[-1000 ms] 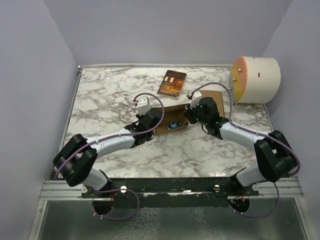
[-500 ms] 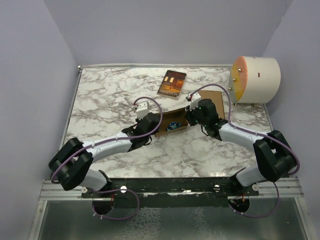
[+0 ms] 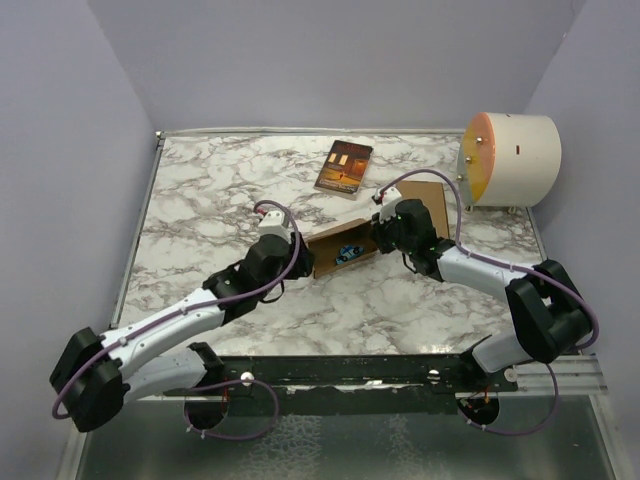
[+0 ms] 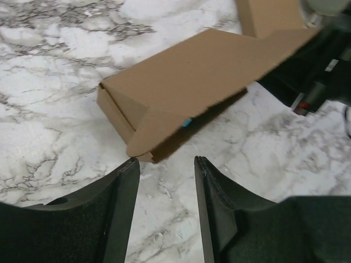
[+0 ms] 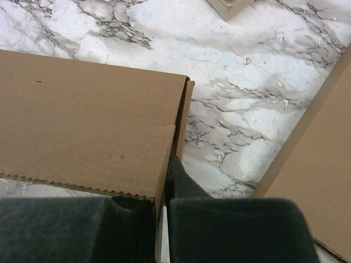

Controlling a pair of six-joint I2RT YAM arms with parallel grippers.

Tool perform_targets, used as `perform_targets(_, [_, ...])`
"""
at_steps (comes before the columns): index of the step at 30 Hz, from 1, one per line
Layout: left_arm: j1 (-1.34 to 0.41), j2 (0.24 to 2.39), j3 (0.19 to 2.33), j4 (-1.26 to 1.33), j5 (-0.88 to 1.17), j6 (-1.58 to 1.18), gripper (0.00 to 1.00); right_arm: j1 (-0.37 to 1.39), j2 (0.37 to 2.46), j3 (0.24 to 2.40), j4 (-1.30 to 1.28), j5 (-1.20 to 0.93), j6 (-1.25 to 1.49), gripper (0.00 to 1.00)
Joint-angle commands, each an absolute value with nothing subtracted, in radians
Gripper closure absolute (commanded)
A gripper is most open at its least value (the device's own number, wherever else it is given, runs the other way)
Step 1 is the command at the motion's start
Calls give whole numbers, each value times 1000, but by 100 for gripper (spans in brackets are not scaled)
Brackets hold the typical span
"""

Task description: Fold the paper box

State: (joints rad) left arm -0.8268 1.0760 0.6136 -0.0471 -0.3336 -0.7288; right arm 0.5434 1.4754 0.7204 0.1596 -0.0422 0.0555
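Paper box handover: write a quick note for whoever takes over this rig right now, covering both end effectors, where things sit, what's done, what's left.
Left end effector: open, just short of the paper box, touching nothing.
Right end effector: shut on the box's right end.
Box lies flat, nearer the rig than the book.
Done: body formed.
To do: the left-end flap sticks out and the front gapes; probably tuck and close.

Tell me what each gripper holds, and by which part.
Right gripper pinches the paper box by a cardboard panel at the end nearest it. Left gripper is open, holding nothing.
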Motion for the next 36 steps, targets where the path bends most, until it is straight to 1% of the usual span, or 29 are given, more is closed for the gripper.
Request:
perform_targets(1, [-830,940,669,-93,-121,-561,52,554,1494,703,103,-32,57,98])
perform_targets(5, [-821,945,794,-150,-53,-461,48,554,1494,703,104,-34,55,98])
perform_targets(9, [-769,1018,898,-167,-65,-418,48,554,1494,702,103,-38,54,98])
perform_targets(11, [-707,1071,932,-151,-1,-412,52,554,1496,703,103,-37,54,98])
perform_targets(14, [-595,1169,945,-88,163,-436,67,554,1495,703,103,-40,53,97])
perform_targets(15, [-577,1205,947,-66,208,-440,69,554,1496,703,103,-42,52,97])
perform_targets(21, [-565,1429,972,18,419,-425,77,554,1487,703,90,-60,38,94])
perform_targets(25, [-565,1514,952,56,493,-426,79,554,1474,707,74,-70,18,93])
perform_targets(29, [-565,1564,944,59,527,-429,79,554,1449,709,49,-57,-3,84])
perform_targets(33, [-565,1603,941,58,527,-431,80,552,1406,709,8,-39,-61,66])
perform_targets(36, [-565,1627,942,56,517,-432,80,549,1363,695,-22,-26,-123,54])
